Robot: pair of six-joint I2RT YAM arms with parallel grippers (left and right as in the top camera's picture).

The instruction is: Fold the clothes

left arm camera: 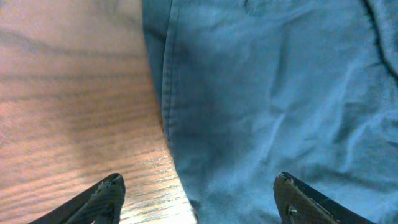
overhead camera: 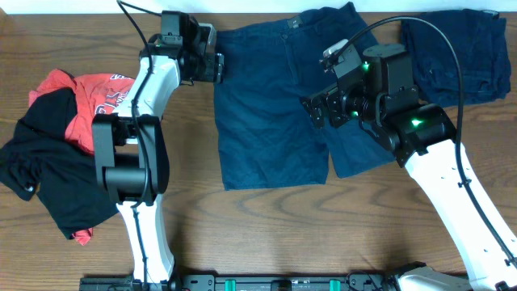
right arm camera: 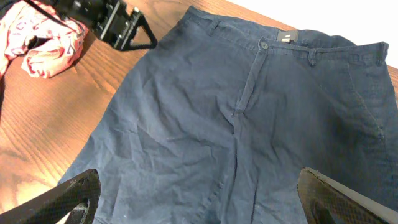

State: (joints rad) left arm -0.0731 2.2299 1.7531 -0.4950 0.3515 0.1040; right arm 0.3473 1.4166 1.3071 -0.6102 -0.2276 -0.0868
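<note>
Wide dark blue denim shorts (overhead camera: 271, 105) lie spread flat mid-table, waistband and button (right arm camera: 264, 45) toward the far edge. My left gripper (overhead camera: 216, 66) is open over the shorts' left side seam (left arm camera: 166, 93), one finger above wood, the other above cloth (left arm camera: 267, 93). My right gripper (overhead camera: 317, 109) is open above the shorts' crotch and fly (right arm camera: 239, 112), holding nothing. A red white-lettered T-shirt (overhead camera: 95, 101) and a black garment (overhead camera: 48, 174) lie heaped at the left. Folded navy denim (overhead camera: 456, 52) sits at the far right.
The wooden table (overhead camera: 266, 234) shows bare in front of the shorts and between shorts and the heap. The left arm's elbow is beside the heap. The right arm's cable (overhead camera: 452, 56) arcs over the folded denim. The red T-shirt also shows in the right wrist view (right arm camera: 43, 43).
</note>
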